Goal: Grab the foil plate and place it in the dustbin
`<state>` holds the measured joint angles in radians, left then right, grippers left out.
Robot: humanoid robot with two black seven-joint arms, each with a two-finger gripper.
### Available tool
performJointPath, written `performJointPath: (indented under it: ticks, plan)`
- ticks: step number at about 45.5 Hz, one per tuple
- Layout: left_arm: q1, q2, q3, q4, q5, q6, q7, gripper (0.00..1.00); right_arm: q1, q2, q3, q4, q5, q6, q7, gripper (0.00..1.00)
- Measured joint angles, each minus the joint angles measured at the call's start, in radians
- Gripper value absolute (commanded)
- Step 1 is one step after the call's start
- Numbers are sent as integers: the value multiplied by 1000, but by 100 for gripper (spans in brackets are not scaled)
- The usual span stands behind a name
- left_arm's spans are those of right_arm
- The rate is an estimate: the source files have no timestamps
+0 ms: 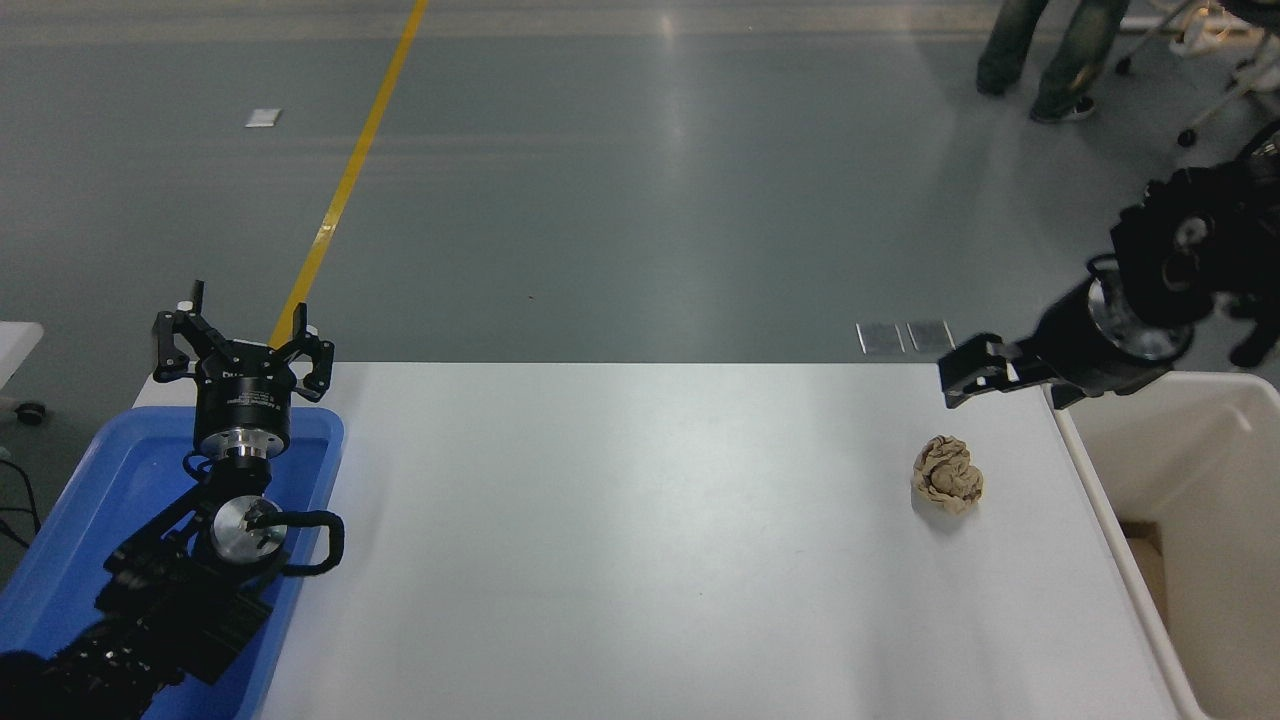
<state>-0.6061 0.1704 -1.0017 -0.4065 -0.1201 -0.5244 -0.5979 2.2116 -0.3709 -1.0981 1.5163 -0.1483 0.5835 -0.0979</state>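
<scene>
White table [640,540] carries only a crumpled brown paper ball [947,474]; no foil plate shows. Beside its right edge stands the beige dustbin [1215,560]. Right hand [968,372] hovers above the ball, grip unclear. Left hand [243,340], released, sits over a blue tray [100,500].

Bright, even overhead light; soft shadows, floor [640,180] glare, sharp focus.

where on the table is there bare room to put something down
The white table is bare from the blue tray with the parked left gripper across to the brown paper ball. It is crowded only at the far right: ball, right gripper, dustbin.
</scene>
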Motion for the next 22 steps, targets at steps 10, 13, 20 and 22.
performJointPath:
  ticks: [10,13,20,22]
  plan:
    - [0,0,0,0,-1,0,0,99,85,69,-19,50,82,75,0,100]
    - [0,0,0,0,-1,0,0,99,106,80,-27,63,94,87,0,100]
    - [0,0,0,0,-2,0,0,99,130,91,-48,80,110,103,0,100]
    - [0,0,0,0,-2,0,0,99,135,93,-56,83,114,106,1,100]
